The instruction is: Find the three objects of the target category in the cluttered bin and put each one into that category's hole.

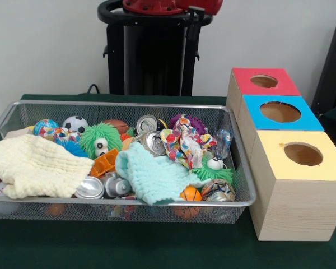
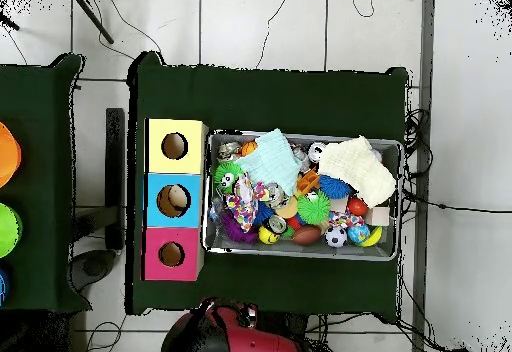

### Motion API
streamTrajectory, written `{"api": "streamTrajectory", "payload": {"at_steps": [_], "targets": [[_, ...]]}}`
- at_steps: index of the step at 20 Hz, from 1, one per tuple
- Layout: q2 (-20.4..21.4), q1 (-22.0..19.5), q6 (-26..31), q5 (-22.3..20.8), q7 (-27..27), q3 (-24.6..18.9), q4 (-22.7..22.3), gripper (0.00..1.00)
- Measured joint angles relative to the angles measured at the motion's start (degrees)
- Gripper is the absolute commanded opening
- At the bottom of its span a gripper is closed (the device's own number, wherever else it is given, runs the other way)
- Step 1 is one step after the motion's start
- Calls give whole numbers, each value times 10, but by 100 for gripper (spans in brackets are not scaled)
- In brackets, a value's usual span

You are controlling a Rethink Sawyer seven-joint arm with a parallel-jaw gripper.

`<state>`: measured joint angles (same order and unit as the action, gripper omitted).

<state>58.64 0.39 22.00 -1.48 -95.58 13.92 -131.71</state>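
The silver wire-mesh bin [image 1: 123, 105] stands on the green table and is full of clutter; it also shows in the overhead view [image 2: 300, 254]. In it lie several crushed cans [image 1: 151, 141], small balls such as a soccer ball [image 1: 75, 123] and an orange basketball [image 1: 190, 194], a cream cloth [image 1: 36, 165], a mint cloth [image 1: 151, 174], a patterned cloth [image 1: 182, 143] and a green fuzzy toy with eyes [image 1: 99, 139]. Beside the bin stand three wooden boxes with round holes: red [image 1: 241, 75], blue [image 1: 252, 104] and yellow [image 1: 280, 165]. The gripper shows under the drawn-back red arm [image 1: 173, 4].
In the overhead view the yellow [image 2: 158, 131], blue [image 2: 157, 215] and red [image 2: 155, 264] boxes line the bin's left side. Something pale shows inside the blue box's hole [image 2: 176, 200]. The robot's red base [image 2: 235, 326] sits at the bottom. Coloured things lie on a second table at the left edge [image 2: 8, 228].
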Motion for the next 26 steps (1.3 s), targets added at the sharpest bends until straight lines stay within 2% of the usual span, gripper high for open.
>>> {"api": "streamTrajectory", "payload": {"at_steps": [12,26], "targets": [[-31,-4,-25,0,0,-23,-6,0],[-40,-24,-36,-12,0,-35,-19,0]]}}
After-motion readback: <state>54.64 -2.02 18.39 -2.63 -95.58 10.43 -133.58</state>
